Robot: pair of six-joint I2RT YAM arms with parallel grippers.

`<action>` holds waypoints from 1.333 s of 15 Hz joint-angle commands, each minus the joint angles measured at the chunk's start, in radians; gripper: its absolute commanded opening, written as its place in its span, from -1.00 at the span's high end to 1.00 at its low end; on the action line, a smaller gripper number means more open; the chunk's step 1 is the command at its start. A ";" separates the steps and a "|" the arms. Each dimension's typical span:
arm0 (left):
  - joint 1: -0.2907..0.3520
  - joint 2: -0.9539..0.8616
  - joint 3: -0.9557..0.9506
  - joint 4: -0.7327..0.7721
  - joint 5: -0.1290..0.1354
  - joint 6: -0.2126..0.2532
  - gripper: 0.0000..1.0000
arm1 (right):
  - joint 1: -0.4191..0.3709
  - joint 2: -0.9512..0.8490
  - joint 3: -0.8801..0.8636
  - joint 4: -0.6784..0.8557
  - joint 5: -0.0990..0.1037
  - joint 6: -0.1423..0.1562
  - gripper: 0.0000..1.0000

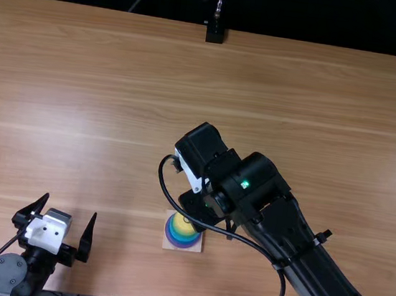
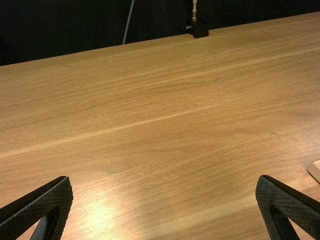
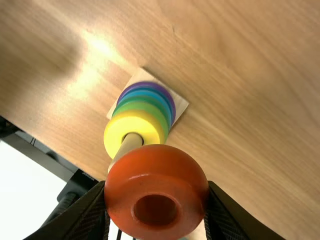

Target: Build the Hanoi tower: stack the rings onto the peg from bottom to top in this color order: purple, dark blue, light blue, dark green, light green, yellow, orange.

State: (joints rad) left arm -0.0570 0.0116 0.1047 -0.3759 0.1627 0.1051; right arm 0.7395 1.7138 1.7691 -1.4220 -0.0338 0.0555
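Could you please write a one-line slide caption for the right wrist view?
The right pincer grips the orange ring in front of the peg, where the yellow ring tops the stack.

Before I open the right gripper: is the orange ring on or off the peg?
Off: the right gripper holds the orange ring, its hole empty, the peg outside it.

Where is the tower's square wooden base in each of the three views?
Top view: the base is low and near the middle, under the stacked rings.
Left wrist view: a corner of it at the picture's edge, beyond one fingertip of the left gripper.
Right wrist view: beneath the purple ring, its corners sticking out.
Shared landmark: the wood-grained table.
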 commanded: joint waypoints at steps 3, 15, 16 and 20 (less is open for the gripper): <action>0.006 -0.012 -0.105 -0.079 0.010 0.015 -1.00 | 0.009 -0.034 -0.013 0.003 -0.001 0.005 1.00; 0.006 -0.012 -0.105 -0.079 0.010 0.015 -1.00 | 0.080 -0.025 -0.022 0.003 0.001 0.007 1.00; 0.006 -0.012 -0.105 -0.079 0.010 0.015 -1.00 | 0.078 -0.025 -0.031 0.005 0.001 0.007 1.00; 0.006 -0.012 -0.105 -0.079 0.010 0.015 -1.00 | 0.074 -0.020 -0.048 0.003 0.002 0.007 1.00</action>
State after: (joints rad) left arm -0.0570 0.0116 0.1047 -0.3759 0.1623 0.1051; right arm 0.8173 1.7138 1.7332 -1.4174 -0.0330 0.0586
